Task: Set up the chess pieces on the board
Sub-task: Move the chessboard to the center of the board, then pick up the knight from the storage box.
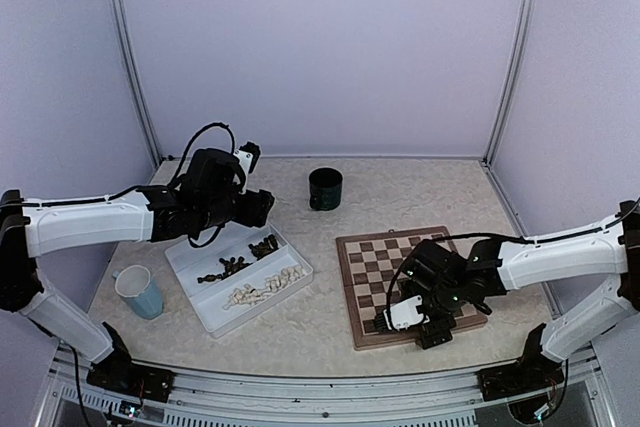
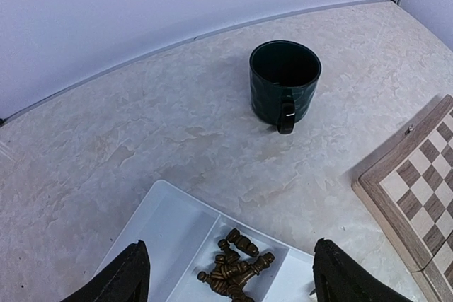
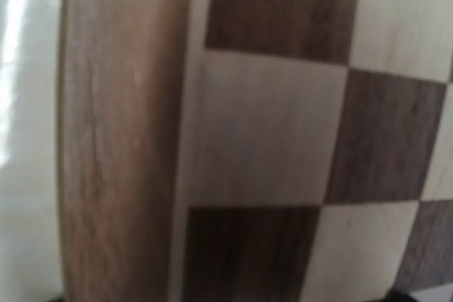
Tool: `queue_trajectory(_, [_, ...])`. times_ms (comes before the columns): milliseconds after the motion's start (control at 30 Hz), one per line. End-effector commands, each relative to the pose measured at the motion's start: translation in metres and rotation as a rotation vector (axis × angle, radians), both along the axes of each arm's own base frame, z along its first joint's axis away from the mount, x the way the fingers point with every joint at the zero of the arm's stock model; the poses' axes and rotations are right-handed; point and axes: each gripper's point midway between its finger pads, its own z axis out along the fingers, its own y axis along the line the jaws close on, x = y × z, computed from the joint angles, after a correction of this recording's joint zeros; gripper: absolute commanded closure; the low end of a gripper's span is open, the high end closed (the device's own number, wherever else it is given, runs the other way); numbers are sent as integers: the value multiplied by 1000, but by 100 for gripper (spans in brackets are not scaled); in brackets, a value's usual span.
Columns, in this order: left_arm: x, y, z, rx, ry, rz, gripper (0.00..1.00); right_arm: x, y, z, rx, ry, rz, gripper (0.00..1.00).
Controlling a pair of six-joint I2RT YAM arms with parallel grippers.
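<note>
A white divided tray (image 1: pixel 190 265) sits on the beige worktop (image 1: pixel 420 192) left of centre, turned at an angle, and it holds the chess pieces (image 1: pixel 262 288). The cream ones lie jumbled in the compartment along its near right side. The dark brown ones (image 2: pixel 233 268) lie in two loose clusters in the row behind them, most of them on their sides. Whether those clusters share one compartment cannot be told from above. The left wrist view shows a divider between the dark heap and a bare white compartment to its left. The left end effector (image 1: pixel 262 207) hangs over the far edge of the tray, its fingers (image 2: pixel 133 274) spread wide apart and gripping nothing, with the dark heap below the gap between them. Beyond the tray a dark green mug (image 2: pixel 284 79) stands upright, mouth up, handle towards the tray. A pale blue mug (image 1: pixel 139 291) with a white inside stands upright left of the tray's near corner. The board (image 1: pixel 385 265) lies flat on the right half of the worktop, well apart from the tray. The right end effector (image 1: pixel 416 325) is low over the board's near edge. Its wrist view is filled with blurred wooden border and checks, and its jaws are wide open.
</note>
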Motion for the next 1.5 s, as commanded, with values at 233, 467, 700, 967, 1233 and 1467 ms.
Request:
queue_trajectory(233, [-20, 13, -30, 3, 137, -34, 33, 28, 19, 29, 95, -10, -69, 6])
queue_trajectory(467, [-47, -6, -48, -6, 232, -252, 44, 38, 32, 101, 379, 314, -145, 8])
queue_trajectory(700, [-41, -11, -67, 20, 314, -270, 48, 102, -1, 115, 588, 291, -371, 14])
queue_trajectory(967, [-52, -38, -78, -1, 419, -404, 51, 154, -63, 104, 724, 225, -641, 30])
queue_trajectory(1233, [-68, -51, -107, 170, 469, -446, 44, 162, -86, 91, 725, 157, -716, 33])
queue_trajectory(1467, [-65, -49, -132, 259, 515, -396, 48, 160, -85, 88, 729, 164, -705, 33])
